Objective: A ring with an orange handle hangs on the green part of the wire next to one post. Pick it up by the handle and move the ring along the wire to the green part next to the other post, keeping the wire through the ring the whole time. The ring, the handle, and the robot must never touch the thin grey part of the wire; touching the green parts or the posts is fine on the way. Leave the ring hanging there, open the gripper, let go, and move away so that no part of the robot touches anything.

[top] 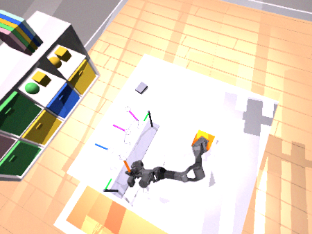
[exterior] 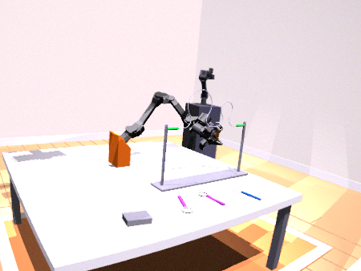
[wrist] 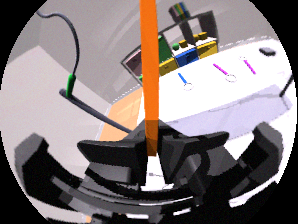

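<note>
Jaws (top: 129, 177) (exterior: 220, 141) closed, arm outstretched.

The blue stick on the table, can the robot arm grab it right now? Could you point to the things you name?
Probably not yet. The fingers are shut on the orange handle (top: 127, 166) (wrist: 150, 65), so they'd have to let go first. The blue stick (top: 101, 147) (exterior: 250, 196) (wrist: 182, 78) also lies lower down, on the table (top: 208, 104) (exterior: 80, 192).
</note>
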`<state>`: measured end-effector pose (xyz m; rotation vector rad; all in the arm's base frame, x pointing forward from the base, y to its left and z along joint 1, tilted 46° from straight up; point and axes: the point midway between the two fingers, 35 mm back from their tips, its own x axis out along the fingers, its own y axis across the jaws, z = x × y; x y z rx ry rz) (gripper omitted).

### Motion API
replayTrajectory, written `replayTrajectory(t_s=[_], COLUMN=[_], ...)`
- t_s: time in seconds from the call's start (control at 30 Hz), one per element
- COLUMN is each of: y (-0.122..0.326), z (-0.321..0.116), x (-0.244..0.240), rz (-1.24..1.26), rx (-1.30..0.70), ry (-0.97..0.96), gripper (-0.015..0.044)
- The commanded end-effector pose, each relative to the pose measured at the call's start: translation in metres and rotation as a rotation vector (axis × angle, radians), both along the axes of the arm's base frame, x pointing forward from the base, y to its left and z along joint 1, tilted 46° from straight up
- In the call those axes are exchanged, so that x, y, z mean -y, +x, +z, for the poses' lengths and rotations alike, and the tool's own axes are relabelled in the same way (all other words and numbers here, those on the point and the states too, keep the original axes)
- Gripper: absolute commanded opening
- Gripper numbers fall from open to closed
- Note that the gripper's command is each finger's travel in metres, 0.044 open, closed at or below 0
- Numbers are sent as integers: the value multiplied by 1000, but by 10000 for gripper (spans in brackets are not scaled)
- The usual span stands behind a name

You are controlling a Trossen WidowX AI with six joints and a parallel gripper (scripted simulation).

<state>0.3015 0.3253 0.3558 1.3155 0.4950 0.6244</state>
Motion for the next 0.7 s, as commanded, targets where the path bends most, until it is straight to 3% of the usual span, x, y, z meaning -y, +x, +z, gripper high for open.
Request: replayTrajectory(t_s=[0.0, 0.67], y=[0, 6], z=[-14, -68], x=[6, 36], rz=[3, 2], rx=[30, 101], ry=[-104, -438], gripper=[-150, -150])
